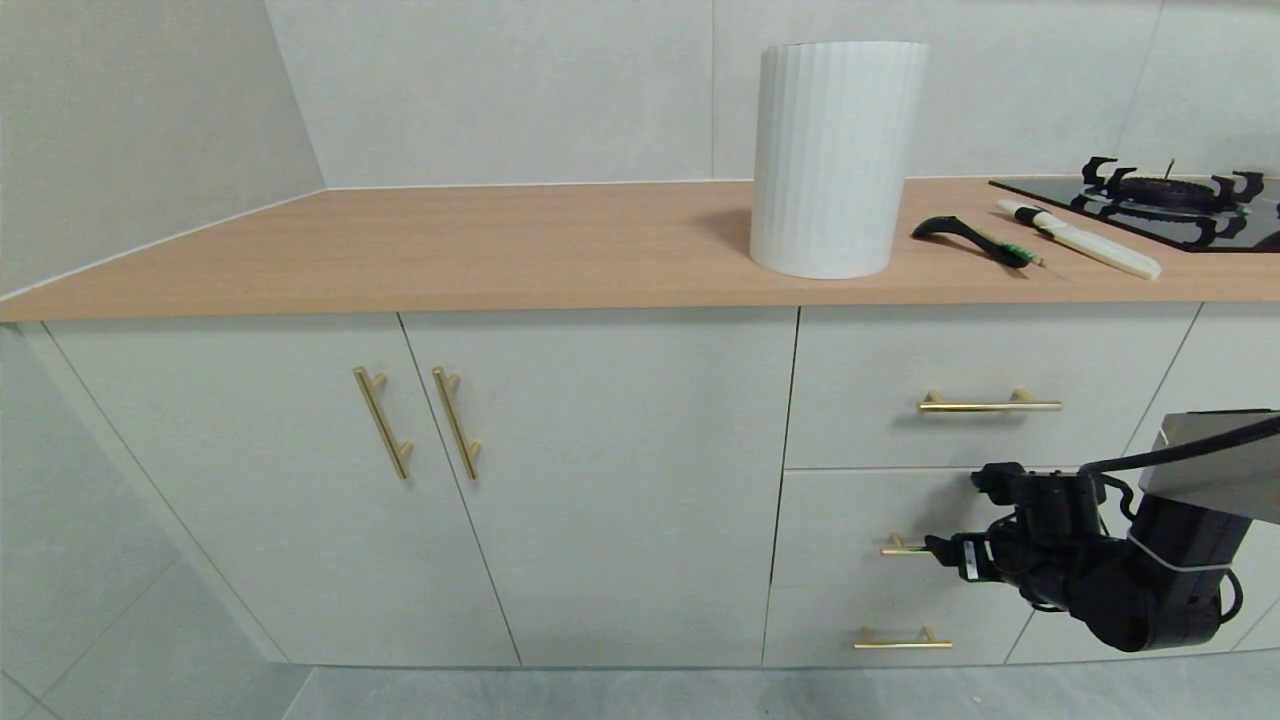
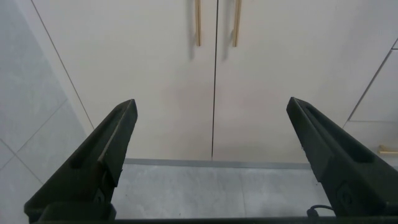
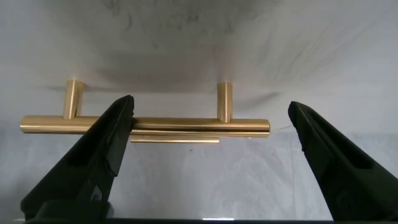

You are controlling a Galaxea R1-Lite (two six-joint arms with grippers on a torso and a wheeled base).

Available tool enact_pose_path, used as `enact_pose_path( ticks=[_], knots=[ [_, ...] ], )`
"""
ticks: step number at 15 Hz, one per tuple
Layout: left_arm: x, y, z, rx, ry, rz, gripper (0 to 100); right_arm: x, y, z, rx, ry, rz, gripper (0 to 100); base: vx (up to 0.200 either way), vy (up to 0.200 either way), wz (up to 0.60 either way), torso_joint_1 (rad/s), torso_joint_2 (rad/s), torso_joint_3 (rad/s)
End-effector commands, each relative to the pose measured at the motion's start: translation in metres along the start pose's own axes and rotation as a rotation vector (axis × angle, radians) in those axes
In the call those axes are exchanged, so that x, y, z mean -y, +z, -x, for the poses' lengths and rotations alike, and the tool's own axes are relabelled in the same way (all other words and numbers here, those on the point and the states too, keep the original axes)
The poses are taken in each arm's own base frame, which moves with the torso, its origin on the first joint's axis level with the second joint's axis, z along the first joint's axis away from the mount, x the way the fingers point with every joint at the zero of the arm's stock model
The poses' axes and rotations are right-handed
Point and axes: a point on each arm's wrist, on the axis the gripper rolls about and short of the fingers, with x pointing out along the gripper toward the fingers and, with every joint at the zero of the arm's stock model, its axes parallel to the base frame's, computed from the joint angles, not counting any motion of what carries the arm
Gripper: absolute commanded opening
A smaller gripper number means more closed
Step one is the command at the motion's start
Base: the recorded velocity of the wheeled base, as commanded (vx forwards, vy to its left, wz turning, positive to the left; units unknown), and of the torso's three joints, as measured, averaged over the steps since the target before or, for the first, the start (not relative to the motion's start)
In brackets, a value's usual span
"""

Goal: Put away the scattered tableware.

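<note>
nothing of the tidying looks done yet: both loose utensils lie on the wooden bench (image 1: 450, 250) to the right of the tall white ribbed container (image 1: 830, 160). these are a black-handled tool (image 1: 968, 238) and a long cream-coloured one (image 1: 1080, 240), side by side and near the edge of the hob (image 1: 1165, 200). my guess is that the current step is opening a drawer to take them. the right pincer (image 3: 208, 118) sits low in front of the drawer stack, its fingers spread wide. the brass handle of the middle drawer (image 3: 186, 126) runs across the gap between them, but nothing is pinched. the drawer front looks flush with its neighbours, so it reads as shut. what remains is gripping and pulling that handle, then lifting each utensil off the bench and laying it inside. the left pincer (image 2: 211, 124) is also spread and holds nothing. it faces the pair of cupboard doors (image 2: 214, 81) and the floor strip below them. whether the right fingers already touch the handle bar is hard to tell, since one finger overlaps it in the wrist view. the head of the black tool is too small to identify, the hob is cut off at the picture's edge, and the container's inside cannot be seen.
</note>
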Motion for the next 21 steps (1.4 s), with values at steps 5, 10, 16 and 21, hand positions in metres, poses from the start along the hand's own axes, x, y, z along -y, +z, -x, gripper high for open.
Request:
enact_pose_path(
  ticks=[5, 10, 16, 21],
  knots=[
    [0.0, 0.0, 0.0, 0.001, 0.001, 0.0, 100, -0.001, -0.005, 0.001, -0.023, 0.002, 0.009, 100, 0.0, 0.0, 0.0, 0.0, 0.0, 0.0],
    [0.0, 0.0, 0.0, 0.001, 0.001, 0.0, 100, 0.0, -0.004, 0.005, -0.026, 0.004, 0.009, 100, 0.0, 0.0, 0.0, 0.0, 0.0, 0.0],
    [0.0, 0.0, 0.0, 0.001, 0.001, 0.0, 100, -0.008, 0.038, 0.092, -0.14, 0.068, 0.078, 100, 0.0, 0.0, 0.0, 0.0, 0.0, 0.0],
    [0.0, 0.0, 0.0, 0.001, 0.001, 0.0, 100, -0.019, 0.077, 0.188, -0.057, 0.143, 0.126, 100, 0.0, 0.0, 0.0, 0.0, 0.0, 0.0]
  ],
)
